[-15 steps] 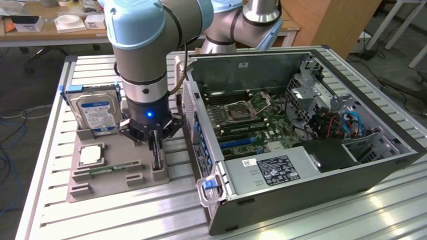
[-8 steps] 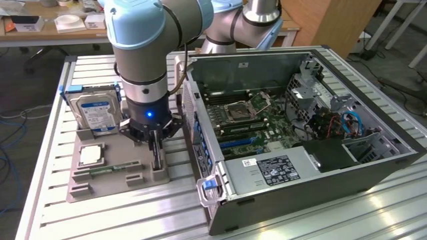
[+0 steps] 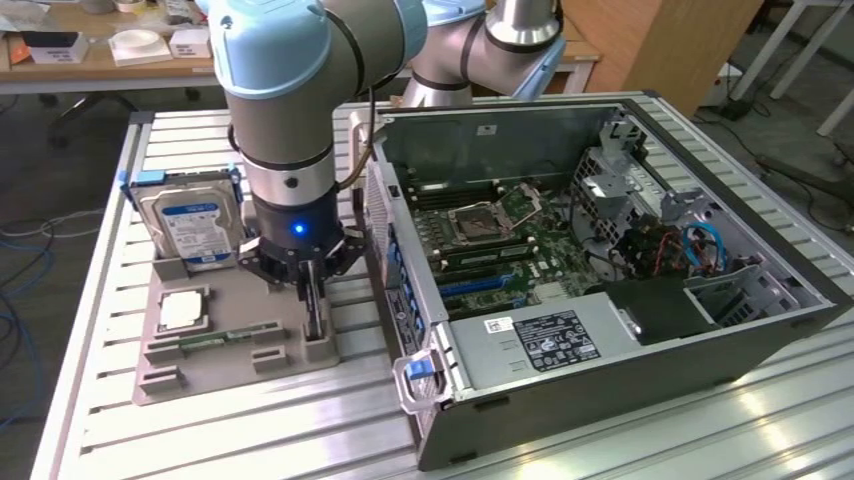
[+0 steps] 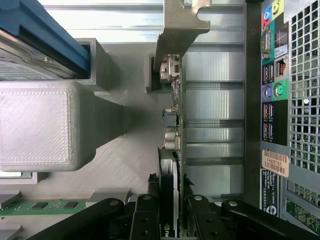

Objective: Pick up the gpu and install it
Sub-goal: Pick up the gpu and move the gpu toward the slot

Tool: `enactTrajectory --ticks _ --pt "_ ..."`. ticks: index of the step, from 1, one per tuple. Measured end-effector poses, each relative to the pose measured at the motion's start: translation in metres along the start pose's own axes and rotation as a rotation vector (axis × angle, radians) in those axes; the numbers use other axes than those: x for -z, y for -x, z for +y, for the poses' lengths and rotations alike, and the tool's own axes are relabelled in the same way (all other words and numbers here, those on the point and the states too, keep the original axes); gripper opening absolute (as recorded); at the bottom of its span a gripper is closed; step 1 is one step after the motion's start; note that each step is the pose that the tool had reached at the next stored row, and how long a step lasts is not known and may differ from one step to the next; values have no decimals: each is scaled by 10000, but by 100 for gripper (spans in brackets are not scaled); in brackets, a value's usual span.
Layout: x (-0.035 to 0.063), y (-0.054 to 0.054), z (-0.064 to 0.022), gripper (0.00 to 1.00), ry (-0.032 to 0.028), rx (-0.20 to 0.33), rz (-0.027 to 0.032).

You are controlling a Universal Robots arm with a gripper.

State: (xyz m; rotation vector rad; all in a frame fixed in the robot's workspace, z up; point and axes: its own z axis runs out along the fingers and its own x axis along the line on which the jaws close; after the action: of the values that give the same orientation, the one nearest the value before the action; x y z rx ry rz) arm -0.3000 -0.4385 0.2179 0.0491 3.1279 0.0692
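Standing card: the graphics card [image 3: 311, 318] is sitting upright on its long edge in a slot of the grey tray [image 3: 227, 372], on the side of the tray nearest the open computer case [image 3: 627, 330].
Card's look: from the exterior view it is showing as a thin dark slab. In the wrist view it is showing edge-on, with a black face, a green board edge carrying small connectors, and a silver bracket [image 4: 177, 30] at the far end.
Gripper: the gripper [image 3: 310, 288] is reaching straight down over the card, its two black fingers [image 4: 146, 220] pinching it from both faces.
Neighbours: a hard drive [image 3: 194, 225], a processor [image 3: 183, 310] and a memory stick [image 3: 214, 338] are resting in their own places on the tray.
Hard to see: the arm is covering the card's top edge in the exterior view. The fingers are hiding its near end in the wrist view. The card is not yet lifting clear of its slot.
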Motion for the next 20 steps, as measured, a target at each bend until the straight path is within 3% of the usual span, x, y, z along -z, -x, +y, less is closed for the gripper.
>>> enactTrajectory --ticks 9,14,20 --pt "155 0 7 27 -2 0 1" --pt "330 2 15 27 -4 -1 0" --pt "461 4 21 27 -4 -1 1"
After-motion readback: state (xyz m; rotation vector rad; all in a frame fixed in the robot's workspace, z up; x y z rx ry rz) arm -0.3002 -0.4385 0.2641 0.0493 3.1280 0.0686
